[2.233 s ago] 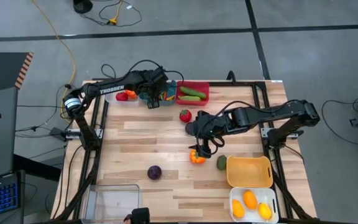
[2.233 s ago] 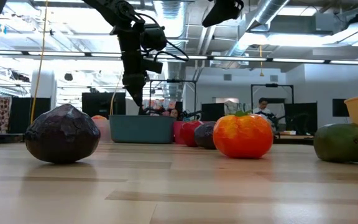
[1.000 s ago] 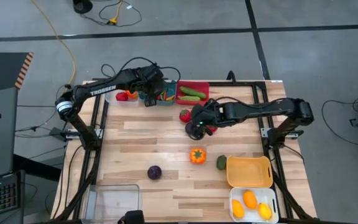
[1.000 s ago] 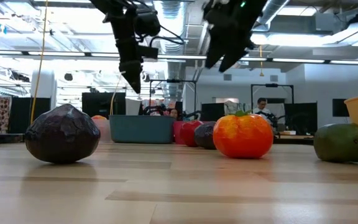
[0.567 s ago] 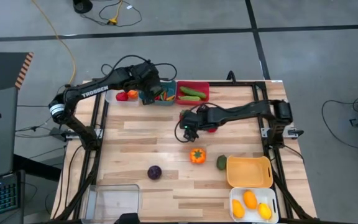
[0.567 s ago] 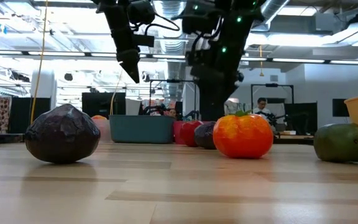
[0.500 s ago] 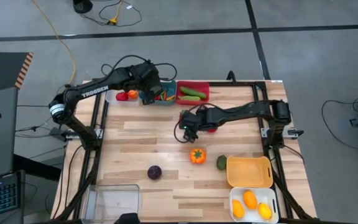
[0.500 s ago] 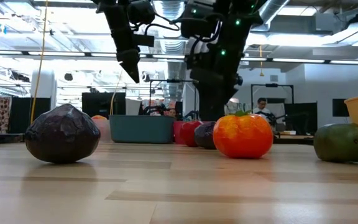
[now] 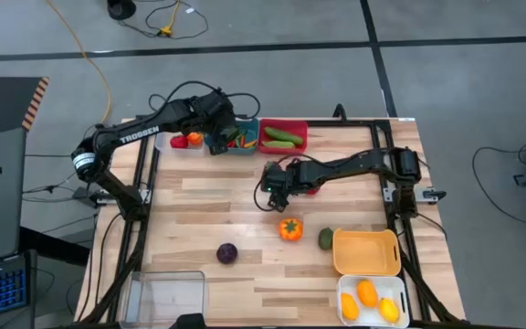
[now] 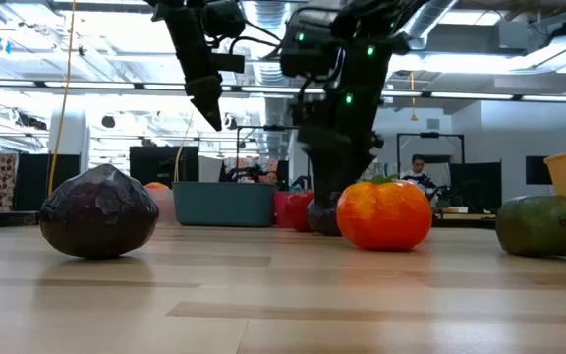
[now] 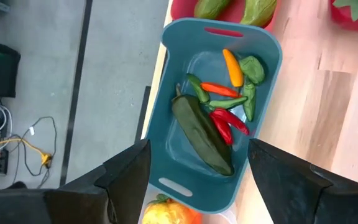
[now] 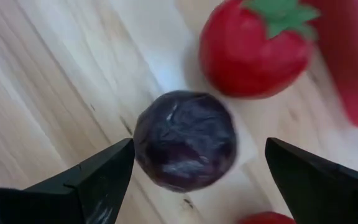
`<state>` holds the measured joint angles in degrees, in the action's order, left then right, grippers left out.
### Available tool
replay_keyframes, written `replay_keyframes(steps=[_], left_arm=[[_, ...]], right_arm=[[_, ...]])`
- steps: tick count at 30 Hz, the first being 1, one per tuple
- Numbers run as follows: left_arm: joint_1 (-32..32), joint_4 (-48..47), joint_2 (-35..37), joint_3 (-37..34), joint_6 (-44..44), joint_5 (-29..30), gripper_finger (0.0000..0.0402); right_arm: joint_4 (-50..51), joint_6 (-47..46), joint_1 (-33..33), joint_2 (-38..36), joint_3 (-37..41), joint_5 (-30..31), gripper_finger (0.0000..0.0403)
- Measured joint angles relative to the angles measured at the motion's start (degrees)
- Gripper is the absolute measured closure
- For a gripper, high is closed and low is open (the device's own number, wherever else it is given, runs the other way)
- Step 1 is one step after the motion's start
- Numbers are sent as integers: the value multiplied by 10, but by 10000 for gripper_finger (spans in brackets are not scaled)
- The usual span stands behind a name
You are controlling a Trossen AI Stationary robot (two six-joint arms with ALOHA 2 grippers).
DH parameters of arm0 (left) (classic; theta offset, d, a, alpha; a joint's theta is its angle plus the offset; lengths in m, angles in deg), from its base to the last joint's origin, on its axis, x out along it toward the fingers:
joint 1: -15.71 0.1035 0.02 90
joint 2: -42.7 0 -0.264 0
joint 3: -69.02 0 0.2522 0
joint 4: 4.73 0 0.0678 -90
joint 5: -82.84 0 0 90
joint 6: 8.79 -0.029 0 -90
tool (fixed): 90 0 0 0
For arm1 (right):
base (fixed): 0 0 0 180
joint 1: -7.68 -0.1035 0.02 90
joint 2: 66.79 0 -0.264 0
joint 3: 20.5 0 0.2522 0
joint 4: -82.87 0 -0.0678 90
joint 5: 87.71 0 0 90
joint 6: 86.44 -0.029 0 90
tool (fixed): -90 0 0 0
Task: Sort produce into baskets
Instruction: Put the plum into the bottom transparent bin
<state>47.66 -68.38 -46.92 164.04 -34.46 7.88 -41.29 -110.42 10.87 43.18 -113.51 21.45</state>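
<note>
R gripper (image 12: 191, 171) fingers wide apart, nothing held, straddling round purple veg (image 12: 185, 140) w/ no long axis, L gripper (image 11: 194, 180) part-open, empty, over teal basket (image 11: 185, 81), dark green pepper (image 11: 202, 138) lying roughly lengthwise in it

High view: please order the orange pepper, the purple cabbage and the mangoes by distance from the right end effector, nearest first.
From the right end effector, open near the table's middle:
1. Orange pepper, just in front of it, mid-table.
2. Purple cabbage, farther toward the front, on the left arm's side.
3. Mangoes, in the white bin at the front corner on the right arm's side.
</note>
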Motion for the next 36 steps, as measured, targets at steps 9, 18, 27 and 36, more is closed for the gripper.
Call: replay_keyframes(steps=[9,18,27,36], left_arm=[[0,-1,0,0,0,-4,145],[0,0,0,0,0,-12,145],[-5,-16,3,0,-10,-12,145],[-31,-47,68,0,-11,-61,145]], right_arm=[[-4,0,-1,63,0,-3,17],[-15,-1,-2,63,0,2,79],[-2,0,-5,63,-12,5,96],[37,50,-26,62,-100,4,93]])
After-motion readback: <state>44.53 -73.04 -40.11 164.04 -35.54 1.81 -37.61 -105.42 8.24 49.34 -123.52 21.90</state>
